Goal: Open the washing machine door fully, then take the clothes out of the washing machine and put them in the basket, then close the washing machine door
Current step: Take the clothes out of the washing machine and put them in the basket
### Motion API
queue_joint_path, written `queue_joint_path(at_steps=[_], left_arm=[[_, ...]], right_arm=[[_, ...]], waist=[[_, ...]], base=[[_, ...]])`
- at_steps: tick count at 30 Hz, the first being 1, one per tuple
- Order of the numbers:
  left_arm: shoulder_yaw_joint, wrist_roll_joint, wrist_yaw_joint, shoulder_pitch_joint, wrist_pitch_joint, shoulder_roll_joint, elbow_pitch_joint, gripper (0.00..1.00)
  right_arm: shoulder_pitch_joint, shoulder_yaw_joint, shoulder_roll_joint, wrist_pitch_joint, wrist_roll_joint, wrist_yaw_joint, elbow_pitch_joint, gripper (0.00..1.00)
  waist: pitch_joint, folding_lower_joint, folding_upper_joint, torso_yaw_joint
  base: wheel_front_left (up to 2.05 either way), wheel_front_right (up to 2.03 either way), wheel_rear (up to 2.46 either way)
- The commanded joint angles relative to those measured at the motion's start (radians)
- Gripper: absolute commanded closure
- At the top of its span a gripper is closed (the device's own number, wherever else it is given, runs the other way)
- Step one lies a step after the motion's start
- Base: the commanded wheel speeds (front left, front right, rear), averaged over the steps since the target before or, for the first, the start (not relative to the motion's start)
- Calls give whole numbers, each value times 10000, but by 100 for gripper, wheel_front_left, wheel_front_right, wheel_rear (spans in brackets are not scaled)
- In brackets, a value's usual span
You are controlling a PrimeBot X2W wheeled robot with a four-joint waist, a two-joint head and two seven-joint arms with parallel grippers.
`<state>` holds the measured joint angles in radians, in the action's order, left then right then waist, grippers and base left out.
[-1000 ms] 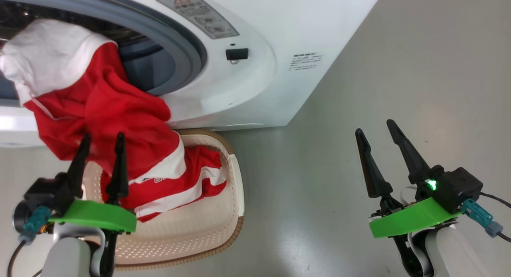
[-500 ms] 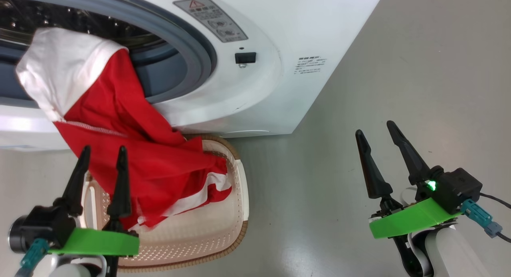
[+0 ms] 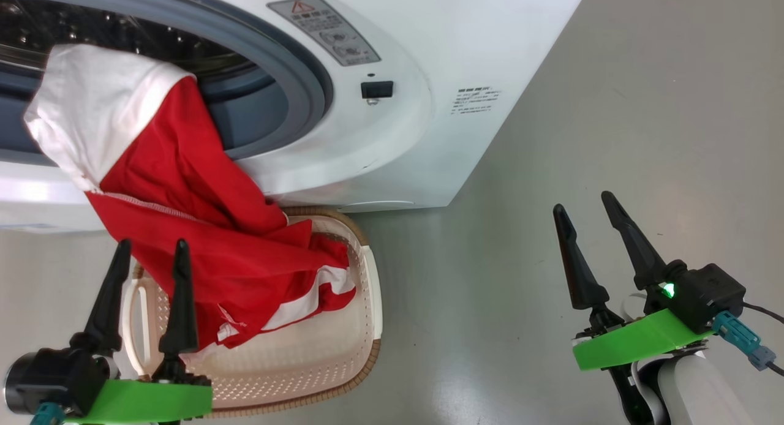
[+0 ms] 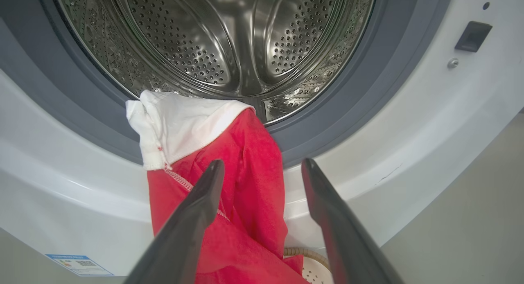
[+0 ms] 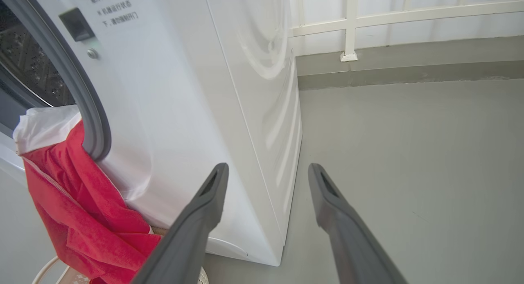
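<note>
Clothes in red and white are spilling out of the washing machine. The white end is lying over the grey rubber ring at the lower lip of the steel drum, and the red length is trailing down the front panel into the basket. The basket is sitting on the floor, tight against the foot of the machine. The left gripper is hovering by the hanging red cloth at the basket's left end, fingers fully parted with nothing between them. The right gripper is hanging well apart over the floor, likewise parted and gripping nothing.
</note>
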<state>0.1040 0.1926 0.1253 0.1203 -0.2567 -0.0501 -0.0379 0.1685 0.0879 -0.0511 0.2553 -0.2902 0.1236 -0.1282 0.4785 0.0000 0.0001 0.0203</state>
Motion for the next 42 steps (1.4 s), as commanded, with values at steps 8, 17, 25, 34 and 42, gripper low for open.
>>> queue_joint_path(at_steps=[8,17,25,34,42], left_arm=[[392,-100,54,-139,-51,-81,361,0],[-209,-90,54,617,-51,-381,96,0],[-690,137,54,2449,-51,-830,-1463,0],[-1205,611,54,4756,-51,-1637,-4534,0],[-2107,1164,54,6381,385,-2038,-6504,0]], right_arm=[[-88,203,9,65,98,71,235,0],[-12,268,9,65,77,71,224,0],[21,337,9,65,76,71,205,0],[36,469,9,65,-51,71,275,0],[71,392,9,65,-37,71,330,0]], waist=[[24,0,-1,25],[129,0,-1,23],[199,0,-1,8],[289,0,-1,-148],[489,0,-1,-109]], base=[[0,0,0],[0,0,0],[0,0,0],[0,0,0],[0,0,0]])
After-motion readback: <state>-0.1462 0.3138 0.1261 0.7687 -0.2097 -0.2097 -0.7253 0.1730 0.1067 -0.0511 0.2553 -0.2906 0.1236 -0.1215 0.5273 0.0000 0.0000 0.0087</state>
